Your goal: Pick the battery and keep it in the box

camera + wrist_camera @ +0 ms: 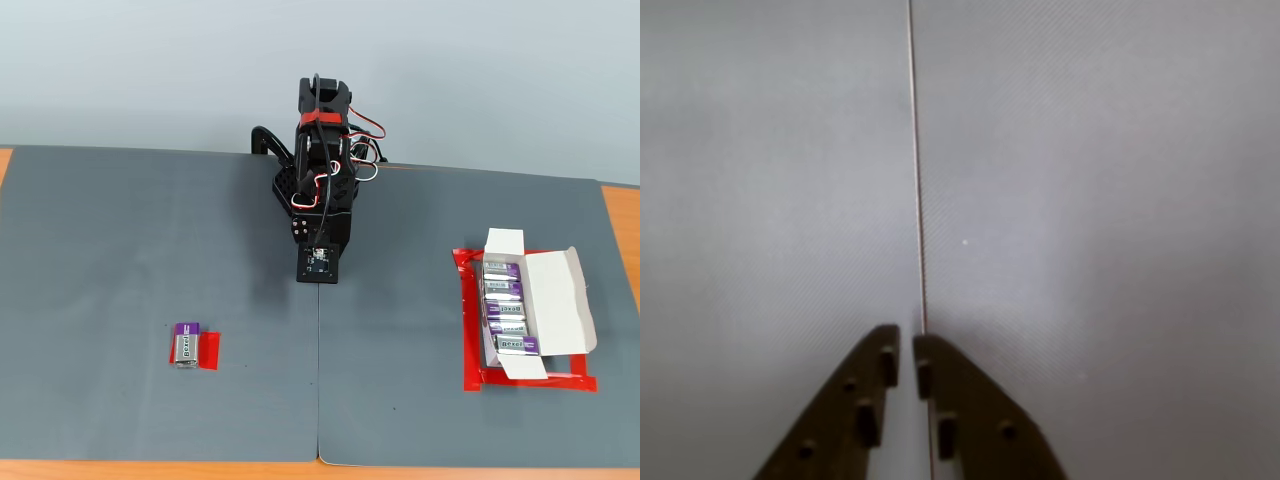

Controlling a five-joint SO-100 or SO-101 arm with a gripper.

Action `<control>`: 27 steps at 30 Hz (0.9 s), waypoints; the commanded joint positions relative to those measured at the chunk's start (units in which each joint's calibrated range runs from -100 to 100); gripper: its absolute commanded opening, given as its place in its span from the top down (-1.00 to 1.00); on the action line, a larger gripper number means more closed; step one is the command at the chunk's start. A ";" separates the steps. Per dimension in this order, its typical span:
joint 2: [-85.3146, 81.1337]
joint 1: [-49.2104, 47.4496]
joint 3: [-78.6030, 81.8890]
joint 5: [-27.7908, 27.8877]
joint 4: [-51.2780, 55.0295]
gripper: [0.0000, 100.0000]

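Note:
In the fixed view a silver battery (pixel 185 346) with a purple end lies on a red tape patch at the front left of the grey mat. The white box (pixel 556 296) sits open at the right inside a red tape outline, with several batteries (pixel 505 308) in a row inside. The black arm is folded at the back centre, pointing down at the mat, far from both; its fingers are hidden there under the arm. In the wrist view my gripper (pixel 906 350) is shut and empty over the bare mat seam; neither battery nor box shows there.
Two grey mats meet at a seam (pixel 319 380) running front to back under the arm. The red tape outline (pixel 530 381) frames the box. Orange table edge (pixel 620 215) shows at the right and front.

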 commanded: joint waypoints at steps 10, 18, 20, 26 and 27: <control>0.34 -0.08 -3.64 -0.08 0.06 0.96; 0.34 -0.08 -3.64 -0.08 0.06 0.96; 0.34 -0.15 -3.64 0.02 0.06 0.96; 0.42 -0.15 -3.92 0.13 0.06 0.96; 0.42 -0.15 -4.01 0.23 0.06 0.96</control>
